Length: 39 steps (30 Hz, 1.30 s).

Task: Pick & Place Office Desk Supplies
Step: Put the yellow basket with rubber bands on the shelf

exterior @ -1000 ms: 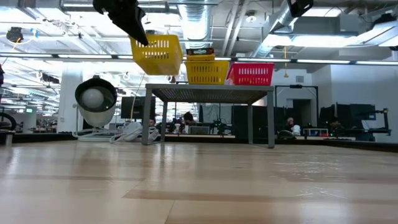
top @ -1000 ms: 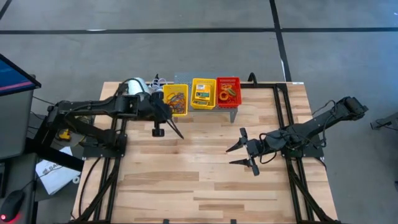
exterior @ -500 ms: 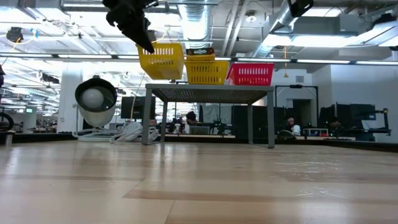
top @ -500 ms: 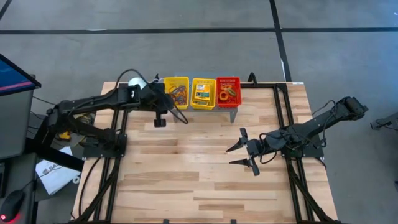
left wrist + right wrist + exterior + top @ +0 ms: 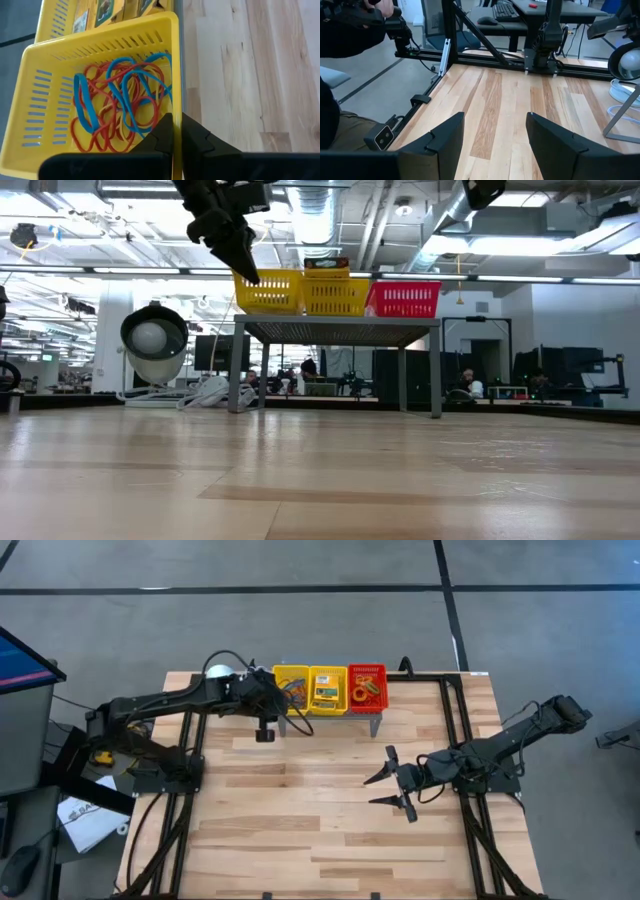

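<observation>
The left gripper (image 5: 172,132) is clamped on the near rim of a yellow basket (image 5: 290,689), which sits on a grey metal stand (image 5: 338,330) at the upper centre of the high view. In the left wrist view this basket (image 5: 47,95) holds a tangle of red, blue and yellow rubber bands (image 5: 120,102). Beside it stand a second yellow basket (image 5: 327,689) with crayon boxes (image 5: 326,692) and a red basket (image 5: 367,686) with orange rings (image 5: 364,690). The printing on the boxes cannot be read.

The right gripper (image 5: 392,787) hangs over the right centre of the table with its fingers part open and nothing between them.

The table (image 5: 300,820) is pale wood planking with black frame rails. A white lamp (image 5: 152,338) stands at the left of the low view. Beyond it are desks, monitors and ceiling ducts. In the right wrist view a dark sleeve (image 5: 345,30) shows at upper left.
</observation>
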{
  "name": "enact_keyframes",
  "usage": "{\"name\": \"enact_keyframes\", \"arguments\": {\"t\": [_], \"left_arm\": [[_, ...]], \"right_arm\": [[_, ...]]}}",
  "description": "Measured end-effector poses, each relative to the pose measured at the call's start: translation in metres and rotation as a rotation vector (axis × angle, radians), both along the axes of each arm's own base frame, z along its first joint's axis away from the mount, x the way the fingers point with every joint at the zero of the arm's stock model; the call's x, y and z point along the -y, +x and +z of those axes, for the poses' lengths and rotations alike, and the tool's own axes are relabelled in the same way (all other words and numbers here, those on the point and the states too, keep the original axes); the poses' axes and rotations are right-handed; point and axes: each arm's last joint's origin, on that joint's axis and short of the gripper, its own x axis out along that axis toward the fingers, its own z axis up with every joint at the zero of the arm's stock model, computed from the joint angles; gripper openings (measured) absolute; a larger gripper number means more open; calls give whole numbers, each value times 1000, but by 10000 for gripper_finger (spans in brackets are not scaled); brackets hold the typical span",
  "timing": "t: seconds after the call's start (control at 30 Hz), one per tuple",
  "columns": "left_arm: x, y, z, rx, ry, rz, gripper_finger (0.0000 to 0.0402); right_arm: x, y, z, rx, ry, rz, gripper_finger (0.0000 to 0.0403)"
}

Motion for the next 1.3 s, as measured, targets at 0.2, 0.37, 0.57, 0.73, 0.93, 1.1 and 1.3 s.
{"name": "enact_keyframes", "arguments": {"t": [0.2, 0.37, 0.57, 0.73, 0.93, 1.1, 1.3], "left_arm": [[-2, 2, -3, -8, -2, 5, 6], [-3, 2, -3, -4, 0, 8, 8], [-3, 3, -3, -3, 0, 7, 14], [-3, 3, -3, -3, 0, 7, 24], [-3, 3, -2, 3, 0, 10, 49], [-4, 4, -1, 25, 6, 10, 79], [-4, 5, 0, 42, 8, 14, 119]], "right_arm": [[0, 0, -2, -17, -8, 0, 209], [0, 0, -2, -17, -8, 0, 209], [0, 0, -2, -17, -7, 0, 209], [0, 0, -2, -17, -8, 0, 209], [0, 0, -2, -17, -7, 0, 209], [0, 0, -2, -18, -5, -1, 209], [0, 0, -2, -19, -1, -2, 209]]}}
